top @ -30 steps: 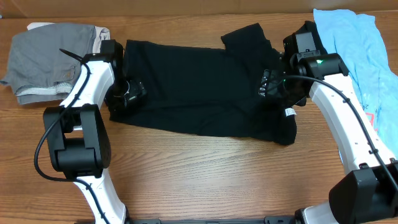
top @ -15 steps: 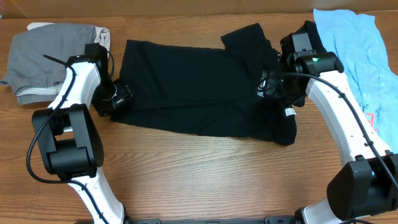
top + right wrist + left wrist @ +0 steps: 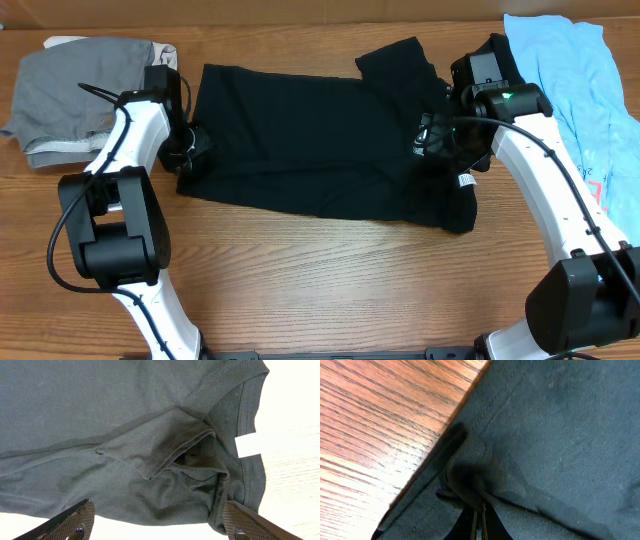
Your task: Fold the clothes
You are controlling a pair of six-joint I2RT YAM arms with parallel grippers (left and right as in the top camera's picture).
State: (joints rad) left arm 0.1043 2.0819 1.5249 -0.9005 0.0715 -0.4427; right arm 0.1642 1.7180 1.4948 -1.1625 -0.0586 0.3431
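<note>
The wooden table [image 3: 330,280] carries a black T-shirt [image 3: 300,140] spread flat across its middle, one sleeve folded over near the collar end on the right. A light-blue tee [image 3: 575,70] lies at the far right corner and a grey garment [image 3: 70,95] is bunched at the far left. The left gripper [image 3: 479,515] pinches a small fold of the shirt's left edge, jaws closed on the fabric. The right gripper [image 3: 430,135] hangs spread wide above the folded sleeve, beside the white label [image 3: 248,444].

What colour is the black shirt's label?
White label on the black shirt, clearest in right wrist view.
</note>
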